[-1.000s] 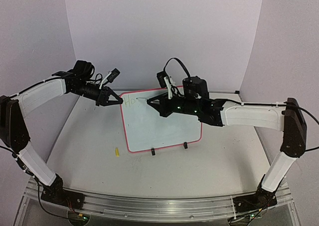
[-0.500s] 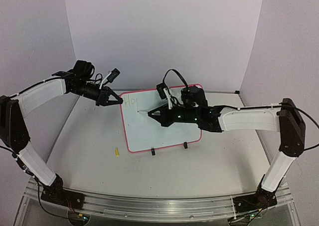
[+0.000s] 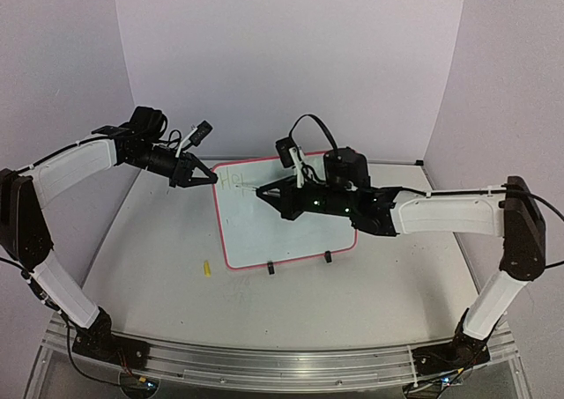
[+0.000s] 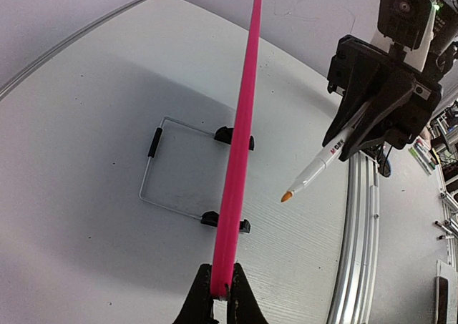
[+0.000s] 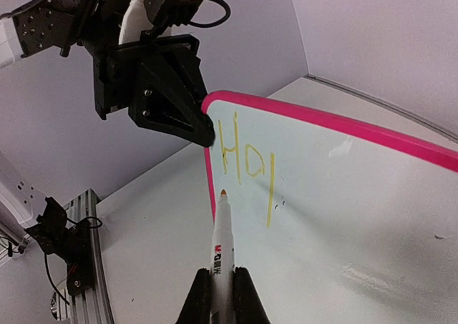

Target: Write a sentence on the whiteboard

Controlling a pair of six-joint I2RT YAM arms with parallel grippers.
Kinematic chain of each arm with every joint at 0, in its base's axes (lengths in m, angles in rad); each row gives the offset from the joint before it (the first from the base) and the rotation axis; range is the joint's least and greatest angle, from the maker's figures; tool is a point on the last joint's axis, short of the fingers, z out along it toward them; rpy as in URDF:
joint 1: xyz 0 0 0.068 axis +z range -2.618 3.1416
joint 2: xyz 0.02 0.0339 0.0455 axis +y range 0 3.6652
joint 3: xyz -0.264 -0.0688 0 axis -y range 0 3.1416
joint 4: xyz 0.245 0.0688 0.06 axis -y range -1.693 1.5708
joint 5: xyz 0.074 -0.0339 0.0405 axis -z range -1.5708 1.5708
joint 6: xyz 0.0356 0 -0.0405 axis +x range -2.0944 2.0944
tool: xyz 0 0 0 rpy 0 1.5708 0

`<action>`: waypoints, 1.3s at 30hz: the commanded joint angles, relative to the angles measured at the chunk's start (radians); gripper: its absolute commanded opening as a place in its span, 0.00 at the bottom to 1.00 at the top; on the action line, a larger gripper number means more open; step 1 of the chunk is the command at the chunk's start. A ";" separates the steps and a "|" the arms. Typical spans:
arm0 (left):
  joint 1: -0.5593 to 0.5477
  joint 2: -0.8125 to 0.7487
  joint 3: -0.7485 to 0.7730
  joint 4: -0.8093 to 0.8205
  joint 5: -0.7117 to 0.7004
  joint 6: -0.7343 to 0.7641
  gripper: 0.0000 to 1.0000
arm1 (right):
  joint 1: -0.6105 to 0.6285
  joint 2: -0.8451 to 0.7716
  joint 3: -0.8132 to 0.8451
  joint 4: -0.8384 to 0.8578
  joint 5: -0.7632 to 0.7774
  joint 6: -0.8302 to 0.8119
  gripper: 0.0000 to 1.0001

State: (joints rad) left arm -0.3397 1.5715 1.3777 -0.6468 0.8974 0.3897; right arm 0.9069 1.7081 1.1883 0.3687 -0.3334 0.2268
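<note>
Whiteboard [image 3: 282, 227] is standing propped on the tabletop [image 3: 150, 258], left claw [image 3: 210, 179] clamping its corner, while right claw [image 3: 266, 193], gripping a marker [image 5: 221, 242], is hovering off the sentence [image 5: 245, 159]; light, steady contact should finish the "p".

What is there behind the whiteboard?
A thin wire stand lies flat behind the whiteboard, joined to its black clip feet. From the top camera the board covers it.

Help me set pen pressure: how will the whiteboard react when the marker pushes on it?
The whiteboard looks thin and light, so it would probably slide or tip back on its small clip feet. The left gripper pinching its frame likely steadies it. Its middle may flex slightly under the marker.
</note>
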 commanded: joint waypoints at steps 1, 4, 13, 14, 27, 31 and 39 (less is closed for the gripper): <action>-0.012 -0.022 0.004 -0.016 -0.018 0.016 0.00 | 0.006 -0.007 0.031 0.057 0.108 -0.018 0.00; -0.012 -0.022 0.004 -0.014 -0.018 0.016 0.00 | 0.008 0.014 0.044 0.069 0.140 -0.022 0.00; -0.013 -0.024 0.005 -0.014 -0.017 0.014 0.00 | 0.008 0.036 0.054 0.103 0.145 -0.024 0.00; -0.013 -0.025 0.004 -0.015 -0.017 0.014 0.00 | 0.008 0.038 0.056 0.105 0.142 -0.023 0.00; -0.015 -0.027 0.003 -0.016 -0.020 0.014 0.00 | 0.009 0.011 0.013 0.117 0.232 -0.015 0.00; -0.015 -0.027 0.004 -0.016 -0.020 0.014 0.00 | 0.009 -0.005 -0.009 0.118 0.253 -0.017 0.00; -0.015 -0.025 0.004 -0.016 -0.020 0.015 0.00 | 0.009 -0.037 -0.057 0.118 0.292 -0.017 0.00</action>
State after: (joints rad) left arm -0.3397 1.5715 1.3777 -0.6464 0.8940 0.3882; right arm 0.9230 1.7178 1.1599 0.4712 -0.1295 0.2111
